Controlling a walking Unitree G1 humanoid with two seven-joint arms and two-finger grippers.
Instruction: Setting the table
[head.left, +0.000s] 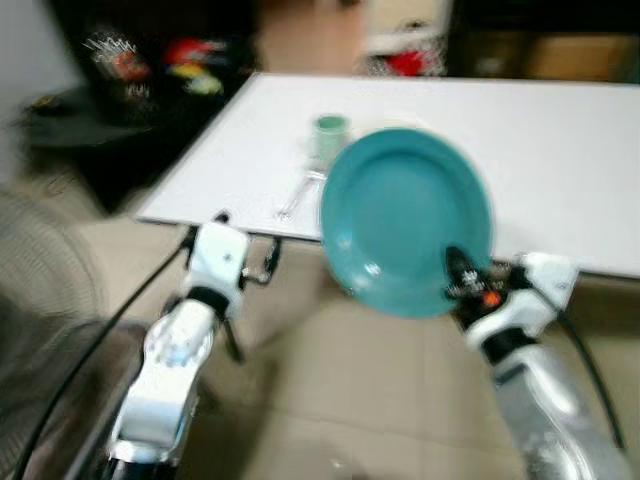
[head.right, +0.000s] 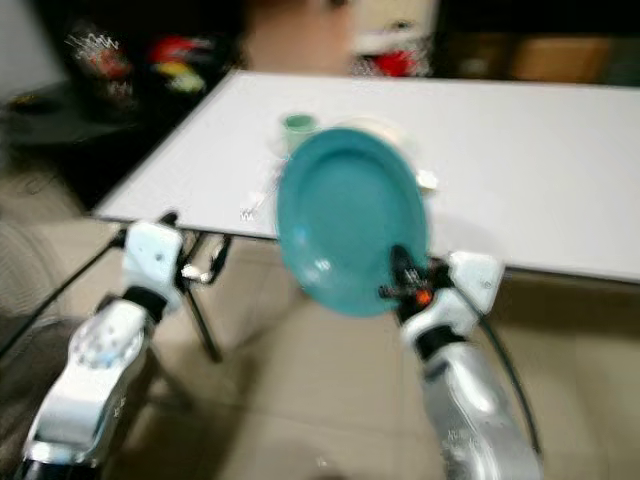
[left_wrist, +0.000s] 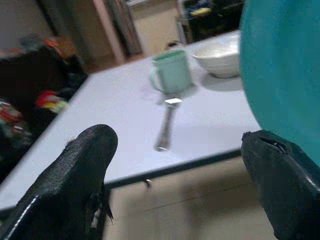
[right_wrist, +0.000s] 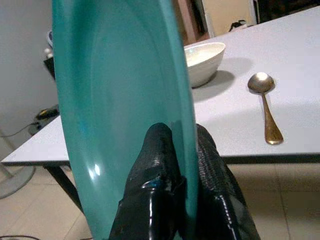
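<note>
Both black fingers of the right gripper (right_wrist: 181, 165) pinch the teal plate's (head.left: 405, 220) rim; left gripper (left_wrist: 180, 200) gapes empty.

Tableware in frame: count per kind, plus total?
Plate: 1, teal, clamped on edge in the right gripper
Mug: 1, pale green
Bowl: 1, white
Spoon: 1, gold
Fork: 1, silver
Total: 5

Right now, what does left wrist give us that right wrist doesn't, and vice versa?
Left wrist alone: the green mug, a silver fork in front of it, and the open left gripper. Right wrist alone: the right gripper pinching the plate's rim, plus a gold spoon. Both: the teal plate, white bowl and white table.
</note>
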